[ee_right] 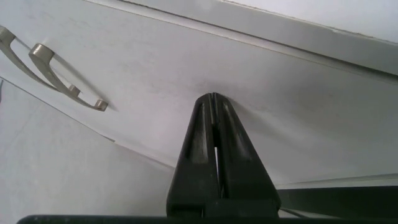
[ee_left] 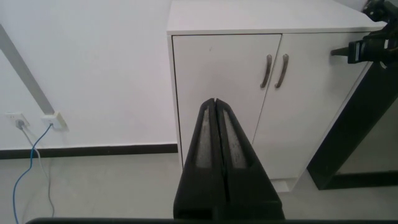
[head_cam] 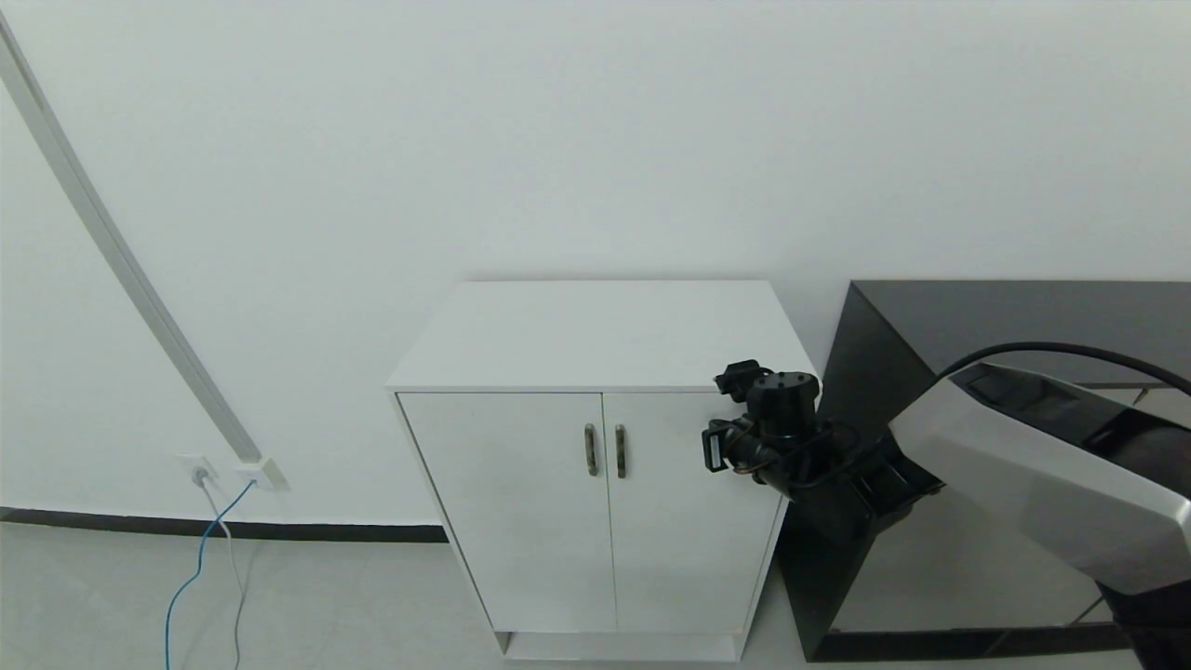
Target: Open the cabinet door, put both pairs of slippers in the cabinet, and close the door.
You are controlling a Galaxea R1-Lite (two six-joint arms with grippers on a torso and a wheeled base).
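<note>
The white cabinet (head_cam: 595, 335) stands on the floor (head_cam: 354, 605) against the wall (head_cam: 558, 140). Both of its doors are closed. The left door (head_cam: 507, 502) and the right door (head_cam: 679, 540) meet in the middle, and the two metal handles (head_cam: 590, 449) stand upright side by side, one on each side of the gap.

The right hand (head_cam: 716, 447) is in front of the right door, near its upper outer corner and well apart from the handles. In the right wrist view its fingers (ee_right: 200, 134) are pressed together and grasp nothing. The tip is very near the door surface, but I cannot tell if it touches.

The left hand (ee_left: 215, 106) is lower and farther from the cabinet, in front of the left door. It is also clenched, the two fingers lying flat against each other with nothing between them.

Just beside the cabinet, on the robot's right, stands a dark glossy unit (head_cam: 977, 326). On the other side, a wall socket (head_cam: 197, 465) sits low on the wall, and a blue cable (head_cam: 200, 558) hangs from it down to the floor.
</note>
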